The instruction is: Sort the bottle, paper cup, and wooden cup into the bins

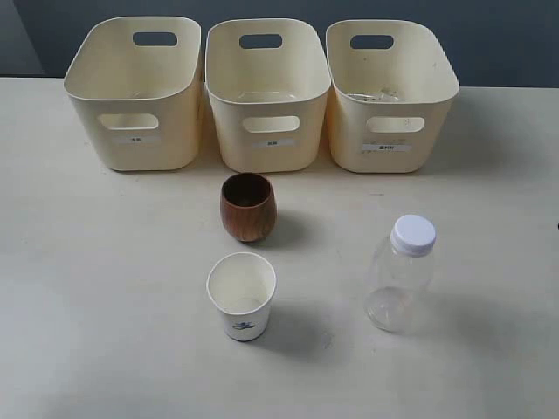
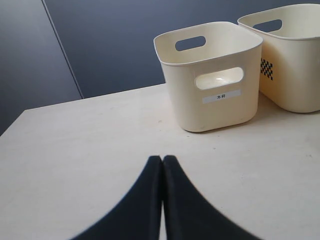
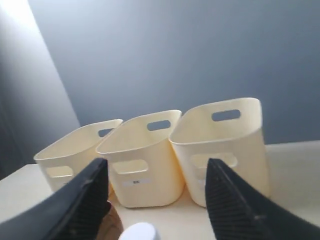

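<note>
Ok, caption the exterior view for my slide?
Wooden cup, paper cup and bottle stand on the table before three cream bins.

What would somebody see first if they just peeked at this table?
Three matching cream bins lined up at the back of the table catch the eye first. In front of the middle one stands the dark wooden cup, with the white paper cup closer to the camera. The clear, white-capped bottle stands off to the right.

The exterior view looks steeply down on the three cream round-cornered plastic bins [image 1: 297, 131] from their labelled front. Both wrist views sit low on that side, facing them; the left shows only two.
</note>
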`<state>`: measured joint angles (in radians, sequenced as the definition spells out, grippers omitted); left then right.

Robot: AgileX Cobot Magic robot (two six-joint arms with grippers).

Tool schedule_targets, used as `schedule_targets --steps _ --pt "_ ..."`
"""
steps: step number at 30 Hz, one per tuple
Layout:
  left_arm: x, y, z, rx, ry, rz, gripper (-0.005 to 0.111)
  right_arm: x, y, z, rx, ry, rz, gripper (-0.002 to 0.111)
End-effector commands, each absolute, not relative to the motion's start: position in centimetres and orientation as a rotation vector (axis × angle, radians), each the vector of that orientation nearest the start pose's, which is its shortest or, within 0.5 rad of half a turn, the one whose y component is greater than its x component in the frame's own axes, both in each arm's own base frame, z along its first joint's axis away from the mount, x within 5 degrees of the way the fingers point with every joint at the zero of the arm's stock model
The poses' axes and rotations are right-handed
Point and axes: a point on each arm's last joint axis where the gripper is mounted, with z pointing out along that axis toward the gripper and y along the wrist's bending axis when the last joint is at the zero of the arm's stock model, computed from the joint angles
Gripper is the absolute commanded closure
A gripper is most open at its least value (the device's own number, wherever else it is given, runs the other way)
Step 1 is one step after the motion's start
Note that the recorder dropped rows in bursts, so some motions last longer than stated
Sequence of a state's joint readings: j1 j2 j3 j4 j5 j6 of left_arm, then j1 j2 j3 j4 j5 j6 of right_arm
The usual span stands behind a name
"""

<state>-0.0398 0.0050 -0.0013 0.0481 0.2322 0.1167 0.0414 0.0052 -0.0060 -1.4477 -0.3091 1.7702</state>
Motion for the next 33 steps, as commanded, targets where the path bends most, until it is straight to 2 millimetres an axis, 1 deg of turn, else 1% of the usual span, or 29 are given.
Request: schedule_targets --steps 1,3,5,7,11,13,16,19,22,24,27,33 --pt "5.6 -0.1 19.2 0.164 1.708 0.093 0.107 4.2 3.9 23.9 -0.197 1.327 0.551 0.053" --pt "5.6 -0.1 19.2 0.164 1.708 0.093 0.107 4.2 4.0 24.1 -0.230 1.300 0.528 0.053" --pt "5.6 -0.1 19.2 0.164 1.708 0.093 0.107 4.8 3.9 24.0 -0.228 1.331 0.515 0.053" --pt "5.6 -0.1 19.2 0.164 1.708 0.093 0.107 5.6 4.1 23.9 -0.223 1.378 0.538 0.053" --pt "5.6 -0.1 19.2 0.164 1.708 0.093 0.107 7.1 5.1 24.1 -0.334 1.364 0.621 0.052" --pt "5.6 -0.1 19.2 0.164 1.708 0.093 0.107 8.0 5.3 23.9 -0.347 1.390 0.633 0.049" --pt "5.6 -0.1 19.2 0.164 1.708 0.093 0.107 9.5 5.2 23.0 -0.348 1.470 0.606 0.037" --pt "5.6 -0.1 19.2 0.164 1.708 0.093 0.107 10.8 5.3 22.2 -0.333 1.530 0.618 0.025" --pt "5.6 -0.1 19.2 0.164 1.708 0.093 0.107 11.5 5.7 21.7 -0.375 1.530 0.668 0.018" --pt "5.6 -0.1 19.2 0.164 1.708 0.093 0.107 11.9 6.0 21.3 -0.416 1.522 0.683 0.016" --pt "5.6 -0.1 19.2 0.164 1.708 0.093 0.107 12.6 6.1 20.6 -0.459 1.540 0.662 0.016" --pt "5.6 -0.1 19.2 0.164 1.708 0.093 0.107 14.1 5.8 19.4 -0.413 1.614 0.614 0.016"
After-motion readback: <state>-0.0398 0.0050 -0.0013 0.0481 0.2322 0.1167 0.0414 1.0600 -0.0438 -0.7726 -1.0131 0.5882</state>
